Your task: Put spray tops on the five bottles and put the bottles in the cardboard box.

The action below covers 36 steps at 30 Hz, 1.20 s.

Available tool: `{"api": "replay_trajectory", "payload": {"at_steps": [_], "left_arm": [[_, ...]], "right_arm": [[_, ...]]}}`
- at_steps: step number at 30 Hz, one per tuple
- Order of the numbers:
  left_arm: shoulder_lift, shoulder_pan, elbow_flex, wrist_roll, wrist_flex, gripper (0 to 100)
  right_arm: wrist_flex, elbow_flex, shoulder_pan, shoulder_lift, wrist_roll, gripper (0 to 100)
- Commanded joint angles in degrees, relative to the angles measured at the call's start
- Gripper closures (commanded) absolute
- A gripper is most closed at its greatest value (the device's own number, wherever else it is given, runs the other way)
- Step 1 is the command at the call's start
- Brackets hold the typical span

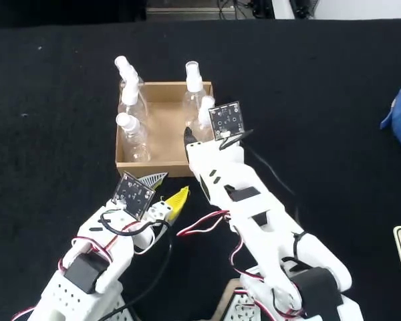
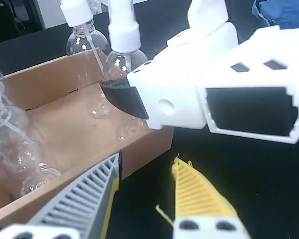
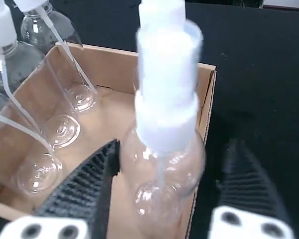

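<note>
Right arm point(image 1: 254, 214) stretched to right near corner of cardboard box point(image 1: 154, 165), frame centre. Right gripper point(image 3: 174, 149) wide, straddling spray-topped bottle point(image 3: 164, 169); wrist view shows gaps either side. Left gripper point(image 2: 147, 160) wide, empty, at box front edge.

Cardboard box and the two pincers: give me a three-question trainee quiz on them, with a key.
1. True or false: the left pincer holds a bottle.
2. How many bottles with spray tops stand inside the cardboard box? A three, B four, C five.
3. Fill in: the black fingers of the ___ pincer straddle the bottle in a corner of the box.
Key: 1 false, it is open and empty. 2 C. 3 right: it is the right pincer.
</note>
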Motion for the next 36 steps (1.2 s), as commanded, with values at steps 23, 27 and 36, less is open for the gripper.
{"api": "replay_trajectory", "payload": {"at_steps": [23, 27, 36], "left_arm": [[-0.53, 0.04, -0.48, 0.0, -1.49, 97], [-0.53, 0.04, -0.48, 0.0, -1.49, 97], [-0.53, 0.04, -0.48, 0.0, -1.49, 97]], "right_arm": [[-0.88, 1.71, -1.76, -6.55, -0.53, 61.9], [-0.88, 1.71, -1.67, -6.64, -0.53, 61.9], [6.15, -0.48, -2.02, -9.54, -0.18, 62.0]]}}
